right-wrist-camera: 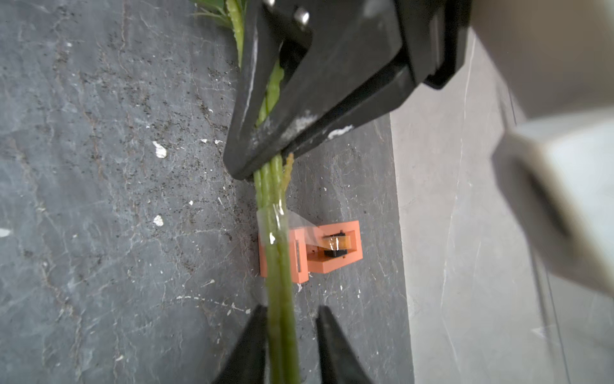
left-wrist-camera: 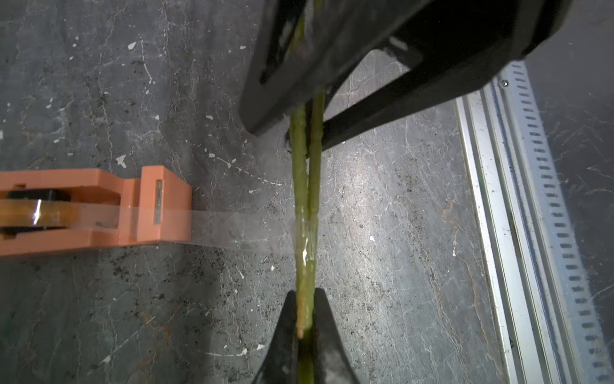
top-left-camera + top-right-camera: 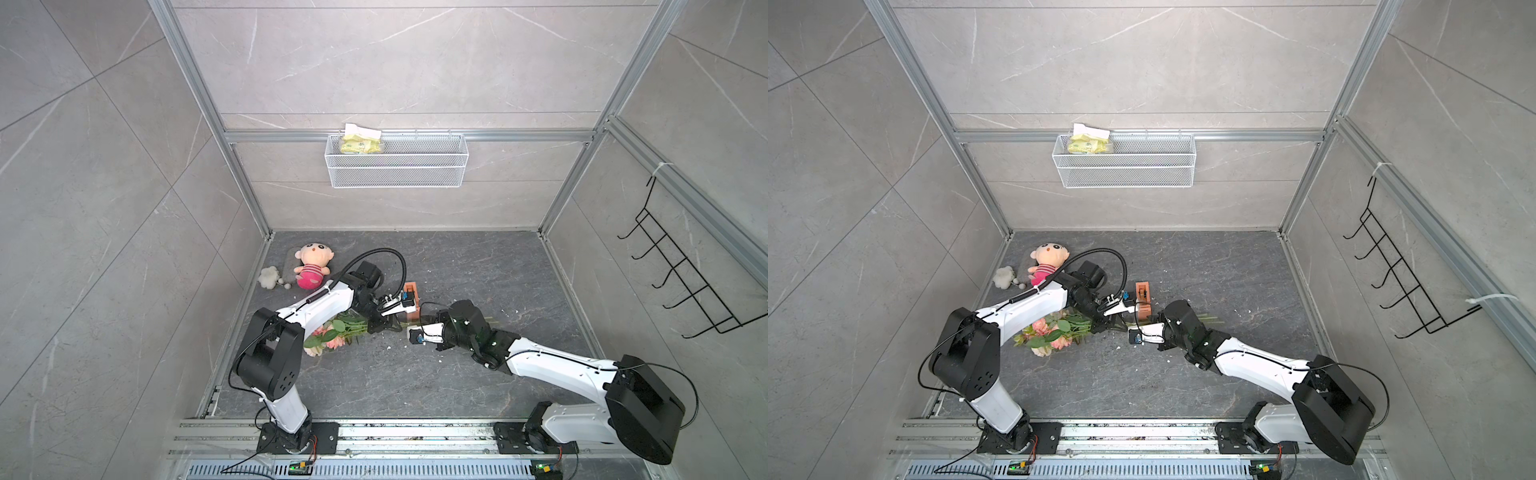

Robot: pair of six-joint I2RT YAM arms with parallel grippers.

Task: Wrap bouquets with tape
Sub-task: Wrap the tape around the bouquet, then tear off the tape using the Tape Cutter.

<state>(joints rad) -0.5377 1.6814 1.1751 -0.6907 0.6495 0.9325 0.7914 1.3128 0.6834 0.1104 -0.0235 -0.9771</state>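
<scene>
Far left corner of the dark stone-look table (image 3: 457,382): pink plush doll (image 3: 311,266) (image 3: 1047,262) just beside a white fluffy item (image 3: 269,277), well apart from the work area. Next right: bouquet (image 3: 328,336) (image 3: 1050,332), its stems held up off the table, pink and peach blooms and green leaves partly under the left forearm in both top views. Its stems (image 2: 304,186) run rightward to the centre. Left gripper (image 2: 305,296): jaws together, clamped on the stems. One stem's pale cut tip shows right at the fingertips. Just past that grip, clear tape (image 2: 239,229) is wound round the stems, binding them together. The strip runs straight from there to the orange dispenser (image 2: 99,212). The dispenser stands on the table on the far side of the stems, close to them, with the roll seated in it. In the top views it is partly hidden by the left wrist. Back wall, centre: white wire basket (image 3: 415,174) holding a yellow packet (image 3: 360,143). Right gripper (image 1: 292,309): jaws apart, straddling the stems on the other side of the taped spot. A clear gap shows on one side. Whether the other finger touches the stems, cannot tell. Right wall: black wire hook rack (image 3: 681,286).
</scene>
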